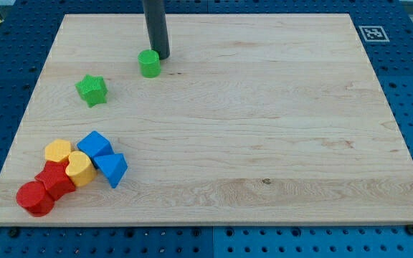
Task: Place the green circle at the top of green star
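The green circle (149, 63) is a short green cylinder on the wooden board, near the view's top, left of centre. The green star (92, 90) lies lower and to the view's left of it, about a block's width of bare wood between them. My tip (162, 56) is the lower end of the dark rod that comes down from the view's top edge. It rests on the board just to the view's right and slightly above the green circle, touching or nearly touching its side.
A cluster of blocks lies at the view's lower left: two blue blocks (103, 158), two yellow blocks (69, 161) and two red blocks (43, 190). The wooden board (264, 129) rests on a blue pegboard surface, with a tag marker (371, 33) at the board's top right corner.
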Available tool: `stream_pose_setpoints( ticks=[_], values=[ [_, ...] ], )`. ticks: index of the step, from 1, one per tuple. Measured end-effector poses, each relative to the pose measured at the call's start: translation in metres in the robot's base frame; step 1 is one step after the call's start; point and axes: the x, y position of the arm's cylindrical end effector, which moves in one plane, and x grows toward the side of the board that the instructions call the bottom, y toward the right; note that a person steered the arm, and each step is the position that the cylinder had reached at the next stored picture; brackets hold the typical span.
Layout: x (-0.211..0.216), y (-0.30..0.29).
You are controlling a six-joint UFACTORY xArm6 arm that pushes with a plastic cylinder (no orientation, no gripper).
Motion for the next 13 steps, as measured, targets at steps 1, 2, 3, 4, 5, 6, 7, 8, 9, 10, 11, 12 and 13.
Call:
stream_pose_setpoints(
  ticks=[1,2,3,4,5,6,7,8,9,10,11,12,13],
  values=[
    [0.017,-0.016],
    [0.026,-0.036],
    [0.030,0.022],
    [0.064,0.020],
    [0.078,-0.019],
    [0.057,-0.035],
    [0.041,-0.020],
    [0.022,-0.039],
    [0.033,-0.067],
    [0.018,-0.084],
    [0.015,-0.085],
    [0.015,-0.085],
    [-0.005,-0.093]
  ],
)
